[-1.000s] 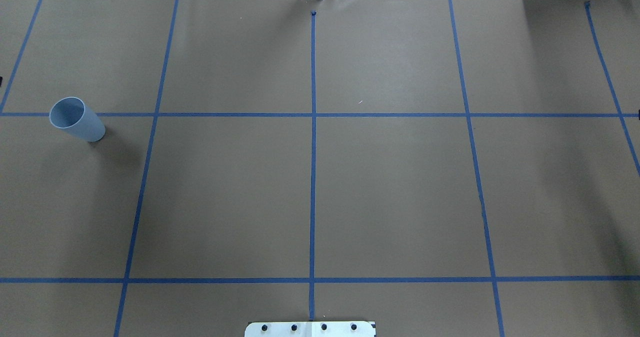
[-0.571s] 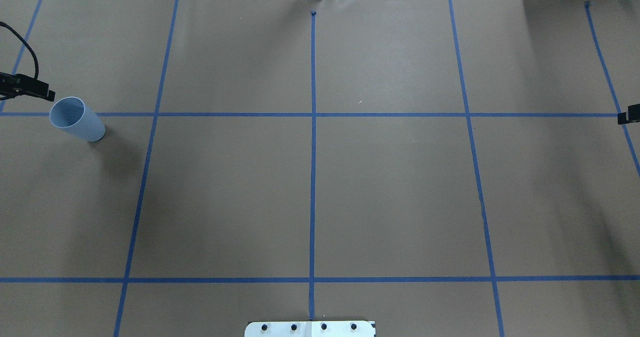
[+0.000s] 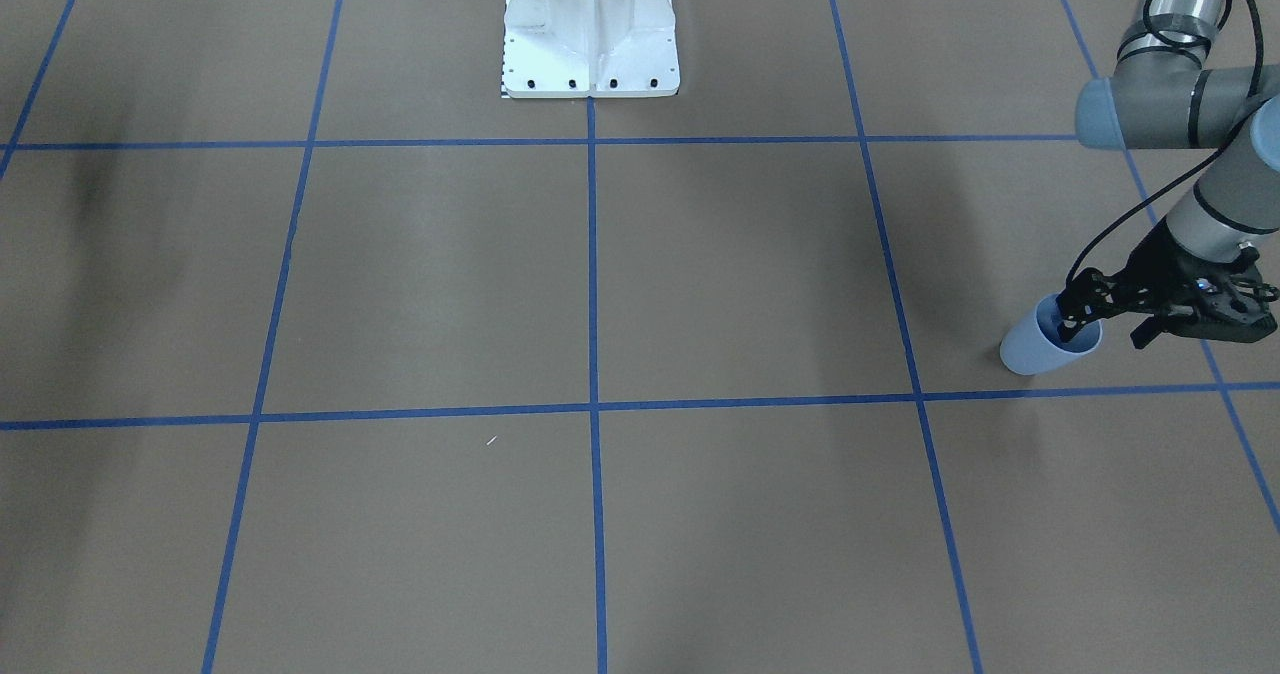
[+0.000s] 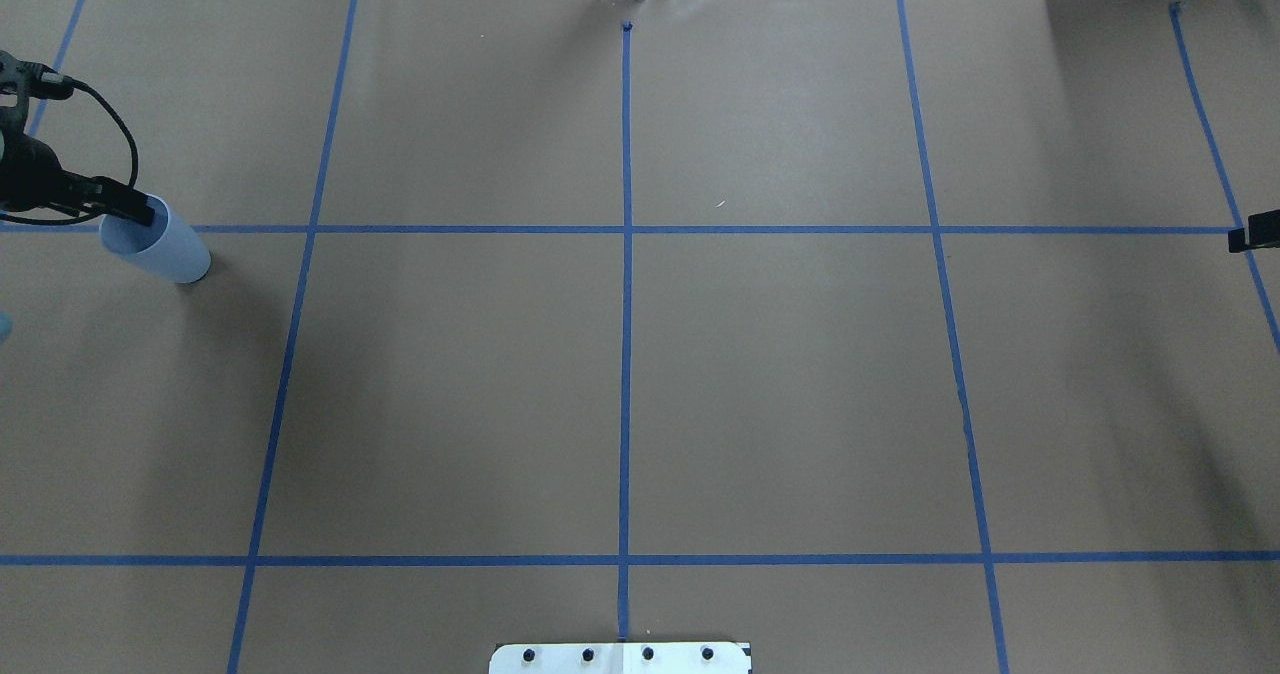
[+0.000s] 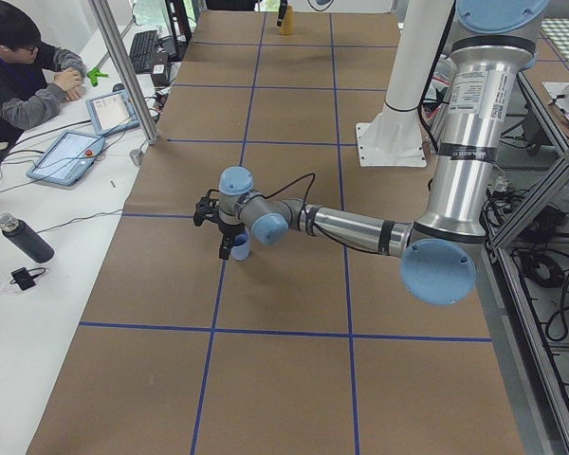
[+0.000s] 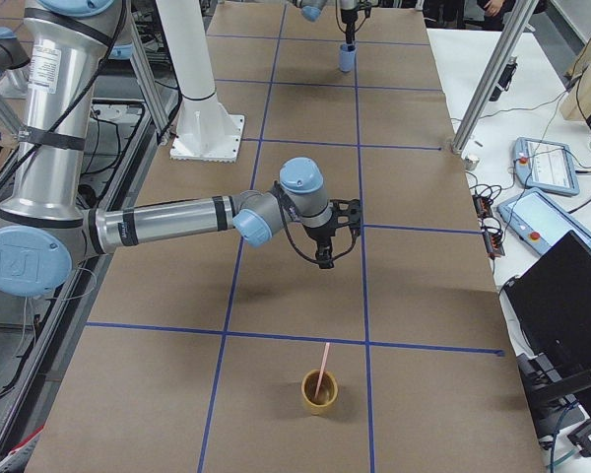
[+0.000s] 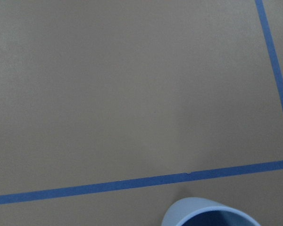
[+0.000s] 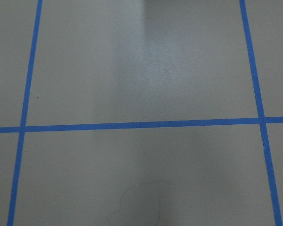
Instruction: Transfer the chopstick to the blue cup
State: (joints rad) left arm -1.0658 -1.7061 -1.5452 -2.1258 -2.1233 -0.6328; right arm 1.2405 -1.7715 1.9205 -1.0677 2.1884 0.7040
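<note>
The blue cup [image 3: 1035, 352] stands upright on the brown paper on my left side; it also shows in the overhead view [image 4: 172, 252] and its rim in the left wrist view [image 7: 205, 213]. My left gripper [image 3: 1106, 332] is at the cup's mouth with its jaws apart. One finger [image 3: 1069, 322] is over the opening and the other is outside the rim, and it holds nothing. A pale pink chopstick [image 6: 321, 370] leans in a tan cup [image 6: 318, 394] on my right side. My right gripper [image 6: 325, 258] hovers above the paper, short of the tan cup; I cannot tell whether it is open or shut.
The white robot base [image 3: 590, 64] stands at the middle of my edge of the table. Blue tape lines [image 4: 626, 354] form a grid on the paper. An operator [image 5: 24, 71] sits at a side bench with tablets beyond the table.
My left gripper has come in from the left edge and moved over the blue cup's mouth. A tip of my right gripper has appeared at the right edge. The cup has not moved.
</note>
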